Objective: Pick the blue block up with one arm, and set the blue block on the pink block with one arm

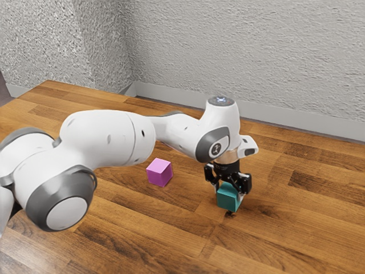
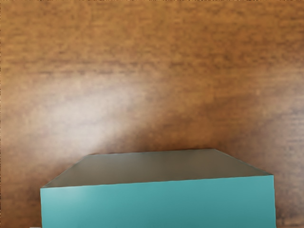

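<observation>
The blue block (image 1: 227,200), teal in colour, sits between the black fingers of my gripper (image 1: 229,192), which is shut on it from two sides. The block is low, at or just above the wooden floor; I cannot tell whether it touches. In the wrist view the same block (image 2: 156,202) lies right under my hand, its near face lit and its far face in shadow. The pink block (image 1: 159,172) rests on the floor, about two block widths toward the exterior view's left of the gripper, and nothing touches it.
A wooden plank floor (image 1: 296,228) spreads all around. A grey textured wall with a skirting board (image 1: 296,117) runs along the back. My white arm (image 1: 108,142) reaches in from the exterior view's left, above and behind the pink block.
</observation>
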Controlling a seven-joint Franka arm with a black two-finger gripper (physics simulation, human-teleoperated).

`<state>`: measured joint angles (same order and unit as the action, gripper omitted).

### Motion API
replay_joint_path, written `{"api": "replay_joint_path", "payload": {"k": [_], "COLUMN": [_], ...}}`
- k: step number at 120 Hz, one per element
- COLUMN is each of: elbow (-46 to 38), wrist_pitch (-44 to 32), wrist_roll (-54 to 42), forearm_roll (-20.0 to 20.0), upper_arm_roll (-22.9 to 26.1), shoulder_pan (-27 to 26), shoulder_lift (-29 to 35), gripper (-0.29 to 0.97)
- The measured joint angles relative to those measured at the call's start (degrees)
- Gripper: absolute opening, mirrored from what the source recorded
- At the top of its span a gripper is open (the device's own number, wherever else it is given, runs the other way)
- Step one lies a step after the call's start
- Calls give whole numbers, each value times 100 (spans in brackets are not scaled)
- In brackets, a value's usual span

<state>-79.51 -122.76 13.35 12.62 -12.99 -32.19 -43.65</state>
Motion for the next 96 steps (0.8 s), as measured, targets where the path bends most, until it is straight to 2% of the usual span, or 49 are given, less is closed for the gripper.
{"api": "replay_joint_path", "payload": {"k": [15, 37, 50, 54, 62, 73, 85, 96], "elbow": [6, -21, -120, -314, -920, -1522, -1762, -1800], "wrist_pitch": [4, 6, 108, 161, 233, 304, 347, 371], "wrist_roll": [9, 34, 51, 52, 39, -40, -205, -405], "forearm_roll": [-4, -38, -157, -276, -605, -886, -1056, -1238], "upper_arm_roll": [-9, -30, -91, 15, 460, 623, 718, 1178], "shoulder_pan": [2, 4, 92, 273, 1041, 1767, 2324, 2839], "shoulder_lift": [-35, 17, 334, 661, 1558, 2364, 2584, 2506], "gripper": [43, 36, 34, 34, 34, 35, 36, 35]}}
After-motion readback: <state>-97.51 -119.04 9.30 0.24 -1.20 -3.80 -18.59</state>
